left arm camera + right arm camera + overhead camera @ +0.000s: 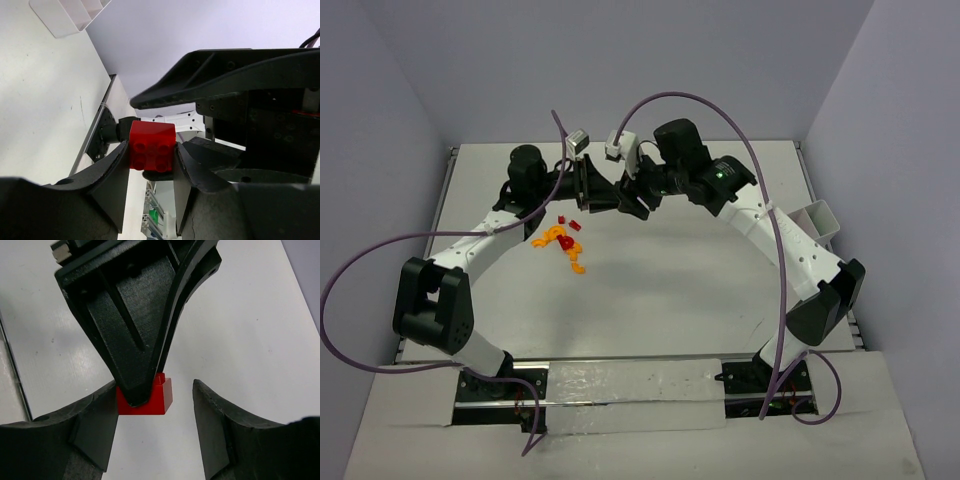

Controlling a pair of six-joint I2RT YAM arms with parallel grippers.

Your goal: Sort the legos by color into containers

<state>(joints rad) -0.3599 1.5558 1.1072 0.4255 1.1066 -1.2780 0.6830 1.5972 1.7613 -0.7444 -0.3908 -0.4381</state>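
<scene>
a white tabletop (pixel 700 290), matte and lightly scuffed, sat boxed in by plain pale lavender walls (pixel 620 60) at 9, 12 and 3 o'clock. a thin metal rail (pixel 442 190) ran along its 9 o'clock edge. purple cables (pixel 380 250) looped from both arms out over the surface.

toward 12 o'clock the two arms met above the tabletop. the left pincer (pixel 605 193) was clamped on a red brick (pixel 151 145), a finger pressed to each side, studs facing its own camera, the brick lifted clear of the surface. the right pincer (pixel 155 405) stood part open around that same brick: one finger (pixel 95 425) was right against it at 9 o'clock in the right wrist view, the other (pixel 220 430) apart from it at 3 o'clock, with bare tabletop showing in the gap.

the rest of the legos (pixel 560 240), orange and red, lay in a loose cluster on the tabletop at about 10 o'clock from its middle, just below the left arm. a white bin (pixel 817 220) stood at the 3 o'clock edge, beside the right arm, well apart from the cluster.
</scene>
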